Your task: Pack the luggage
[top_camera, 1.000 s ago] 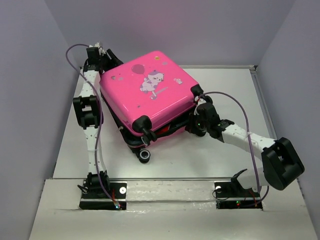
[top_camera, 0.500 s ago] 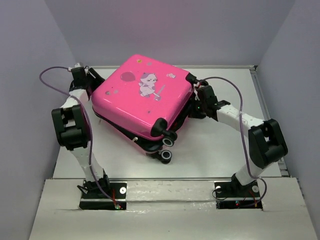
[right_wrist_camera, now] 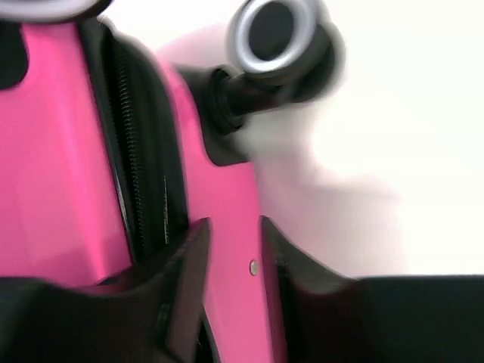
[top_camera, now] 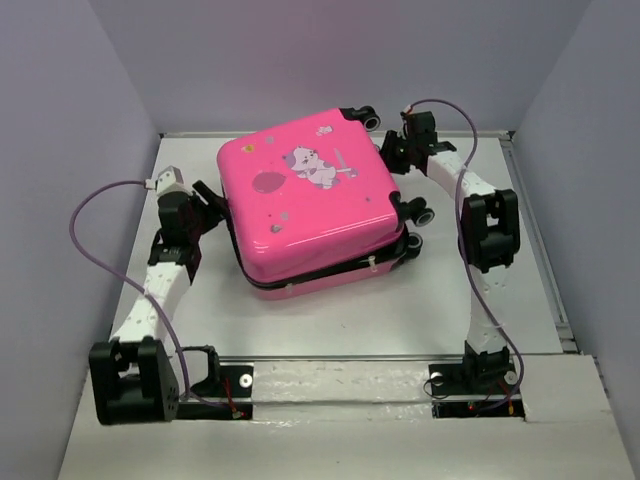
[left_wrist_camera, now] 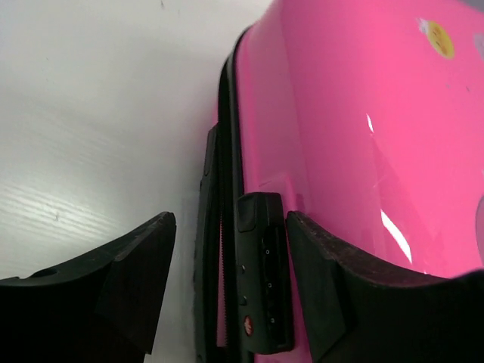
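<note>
Pink luggage (top_camera: pixel 315 205) lying printed lid up, mid-surface (top_camera: pixel 400 310), flanked at both ends.
Long axis is running left to right, casters (top_camera: pixel 371 118) pointing right, shells looking closed. Left end effector (top_camera: pixel 212 200) is straddling the black seam and lock block (left_wrist_camera: pixel 261 280) at the left end, jaws standing wide, holding nothing. Right end effector (top_camera: pixel 390 152) is sitting at the far-right corner, fingers narrowly parted about the shell rim; too blurred to tell a hold. Left arm seems better placed for the seam.
</note>
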`<state>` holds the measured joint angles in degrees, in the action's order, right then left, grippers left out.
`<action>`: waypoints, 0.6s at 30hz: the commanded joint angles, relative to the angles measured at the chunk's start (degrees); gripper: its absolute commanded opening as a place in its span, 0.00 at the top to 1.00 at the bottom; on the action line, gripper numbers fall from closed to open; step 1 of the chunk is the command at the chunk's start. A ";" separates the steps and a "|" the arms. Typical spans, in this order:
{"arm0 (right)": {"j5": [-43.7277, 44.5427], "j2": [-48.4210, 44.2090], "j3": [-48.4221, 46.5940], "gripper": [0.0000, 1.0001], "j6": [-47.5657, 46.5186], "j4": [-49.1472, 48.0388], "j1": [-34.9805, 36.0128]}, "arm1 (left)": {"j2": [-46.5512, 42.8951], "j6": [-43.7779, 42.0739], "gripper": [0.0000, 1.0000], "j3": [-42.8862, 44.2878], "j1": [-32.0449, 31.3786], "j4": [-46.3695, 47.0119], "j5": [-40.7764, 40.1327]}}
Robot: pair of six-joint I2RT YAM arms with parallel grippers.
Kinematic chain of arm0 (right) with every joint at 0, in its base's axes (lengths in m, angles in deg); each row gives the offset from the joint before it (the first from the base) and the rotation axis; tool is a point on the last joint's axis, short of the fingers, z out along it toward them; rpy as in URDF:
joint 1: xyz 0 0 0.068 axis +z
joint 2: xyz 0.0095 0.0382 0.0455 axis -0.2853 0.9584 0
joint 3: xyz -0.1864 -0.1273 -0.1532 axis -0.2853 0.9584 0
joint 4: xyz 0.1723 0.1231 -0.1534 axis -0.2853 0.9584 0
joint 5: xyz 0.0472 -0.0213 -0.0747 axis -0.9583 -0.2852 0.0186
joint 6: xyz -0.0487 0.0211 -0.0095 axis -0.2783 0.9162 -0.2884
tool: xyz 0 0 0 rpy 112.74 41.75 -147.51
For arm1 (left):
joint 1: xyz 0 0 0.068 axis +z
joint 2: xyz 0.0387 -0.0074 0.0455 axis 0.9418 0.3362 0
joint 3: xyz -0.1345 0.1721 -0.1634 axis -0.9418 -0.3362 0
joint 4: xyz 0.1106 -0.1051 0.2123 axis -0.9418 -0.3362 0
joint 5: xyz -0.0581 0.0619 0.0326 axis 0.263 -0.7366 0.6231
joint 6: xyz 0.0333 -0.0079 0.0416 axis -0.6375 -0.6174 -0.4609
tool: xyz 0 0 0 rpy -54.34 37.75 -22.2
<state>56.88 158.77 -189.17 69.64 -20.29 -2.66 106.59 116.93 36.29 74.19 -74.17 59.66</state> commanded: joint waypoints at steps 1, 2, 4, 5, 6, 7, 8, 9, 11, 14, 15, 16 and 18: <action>-22.58 4.15 -22.47 0.45 5.68 -1.55 5.60 | -7.67 3.19 0.26 -7.50 -16.31 -9.67 15.43; -23.01 5.55 -24.27 0.39 5.68 -0.05 4.90 | -9.61 4.76 0.25 -8.37 -16.49 -9.58 14.81; -23.37 6.18 -27.62 0.23 5.94 1.01 3.41 | -14.36 4.87 0.22 -6.72 -17.02 -10.72 11.57; -23.19 5.57 -27.80 0.14 6.38 1.36 2.79 | -17.07 4.87 0.18 -5.67 -17.11 -12.90 9.21; -23.36 4.17 -27.10 0.11 6.12 1.63 1.40 | -19.18 4.52 0.14 -3.66 -17.11 -13.70 7.27; -23.37 4.16 -27.10 0.10 6.12 1.63 1.38 | -19.20 4.51 0.14 -3.64 -17.11 -14.14 7.25; -23.45 3.11 -26.31 0.07 6.03 1.80 -0.10 | -20.16 4.25 0.11 -1.63 -17.19 -14.50 6.73; -23.28 0.41 -24.04 0.04 5.42 1.81 -0.81 | -21.65 3.81 0.10 -0.57 -17.20 -15.37 5.42; -22.67 -3.12 -21.05 0.00 4.28 1.81 -2.04 | -23.15 3.46 0.08 1.54 -17.28 -15.55 4.00; -20.04 -10.68 -14.03 0.00 0.86 1.81 -3.36 | -25.70 2.76 0.05 2.87 -17.28 -15.55 1.80; -19.33 -15.05 -12.26 0.01 -0.11 1.81 -3.37 | -26.06 2.23 0.05 3.04 -17.28 -15.82 1.80; -18.54 -17.70 -10.07 0.03 -0.91 1.81 -3.37 | -26.32 1.97 0.05 3.13 -17.37 -15.91 2.06; -18.18 -23.32 -0.36 0.15 -2.58 0.23 -3.37 | -27.63 1.18 0.05 2.26 -17.72 -15.38 4.33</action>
<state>39.61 145.65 -199.68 71.17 -18.38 -4.94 81.01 119.73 37.51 56.92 -91.02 61.29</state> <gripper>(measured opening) 0.947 0.950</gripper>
